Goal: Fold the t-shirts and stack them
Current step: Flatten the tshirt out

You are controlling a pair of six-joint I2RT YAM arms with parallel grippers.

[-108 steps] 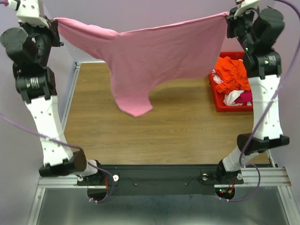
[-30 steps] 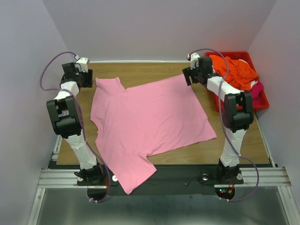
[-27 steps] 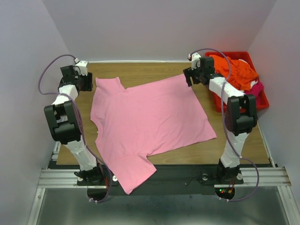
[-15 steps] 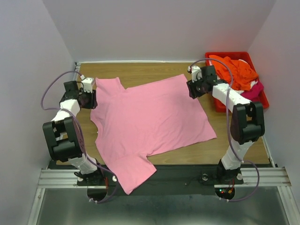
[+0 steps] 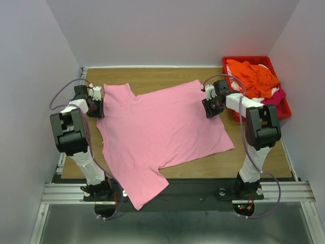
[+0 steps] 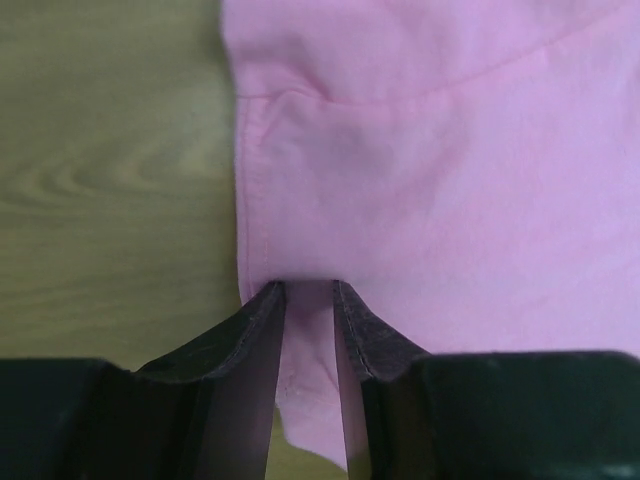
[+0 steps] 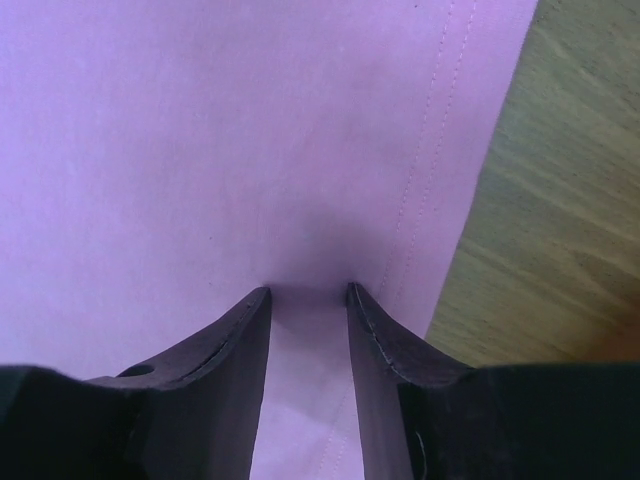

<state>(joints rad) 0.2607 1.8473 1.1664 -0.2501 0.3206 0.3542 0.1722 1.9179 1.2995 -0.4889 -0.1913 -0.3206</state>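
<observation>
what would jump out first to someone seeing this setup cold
A light pink t-shirt lies spread nearly flat over most of the wooden table, its near corner hanging over the front edge. The left gripper and right gripper are down on its left and right edges. At the far right, a red bin holds a crumpled orange t-shirt and other cloth.

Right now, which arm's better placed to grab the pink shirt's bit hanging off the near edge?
Likely left. The pink shirt overhangs beside the left arm's base; left gripper is on that side, right gripper at the opposite edge.
</observation>
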